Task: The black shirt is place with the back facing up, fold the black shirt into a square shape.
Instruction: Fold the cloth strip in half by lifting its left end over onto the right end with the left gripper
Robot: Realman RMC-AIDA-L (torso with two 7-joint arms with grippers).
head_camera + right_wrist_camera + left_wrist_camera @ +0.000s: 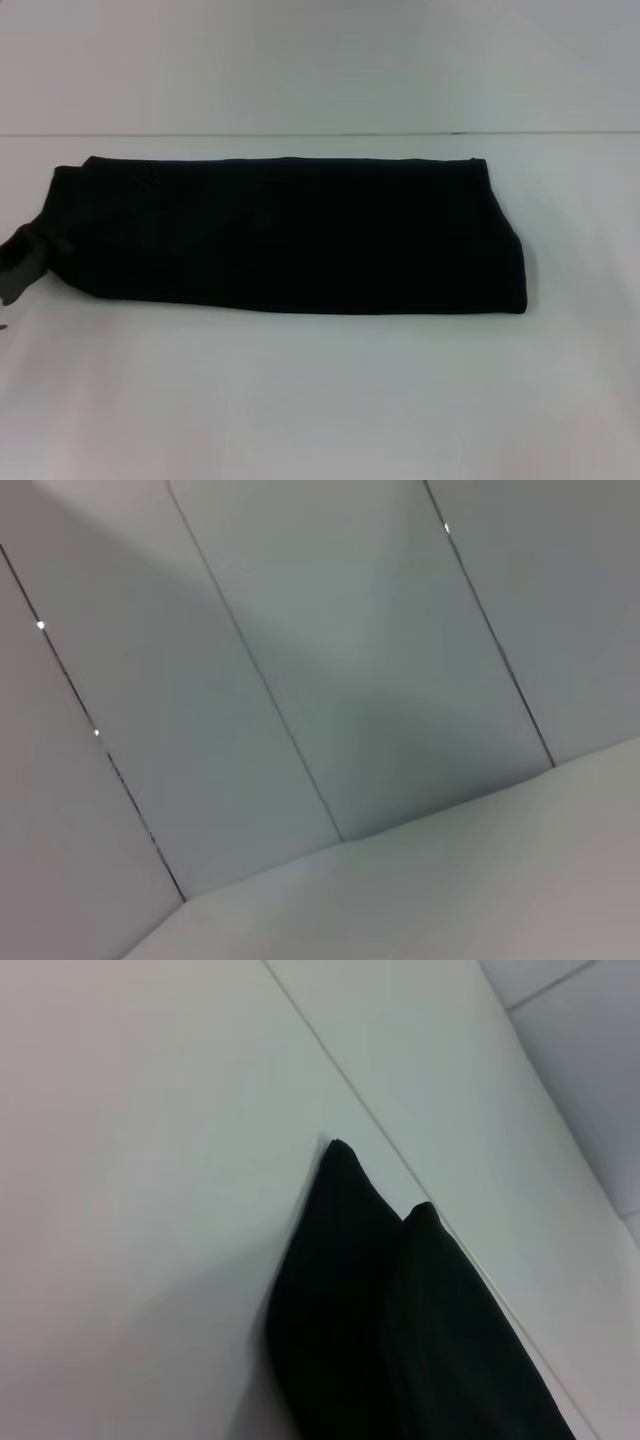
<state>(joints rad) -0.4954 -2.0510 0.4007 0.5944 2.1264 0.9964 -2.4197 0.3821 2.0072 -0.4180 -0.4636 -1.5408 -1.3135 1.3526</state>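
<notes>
the black shirt point(290, 235) lies as a long band. the left gripper point(22, 262), at its 9 o'clock end, is holding the cloth. the next fold should align the ends squarely.

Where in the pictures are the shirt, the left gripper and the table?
shirt point(290, 235): head view, middle of the folded black cloth.
left gripper point(22, 262): head view, grey part at the shirt's left end.
table point(330, 400): head view, bare white top before the shirt.
</notes>
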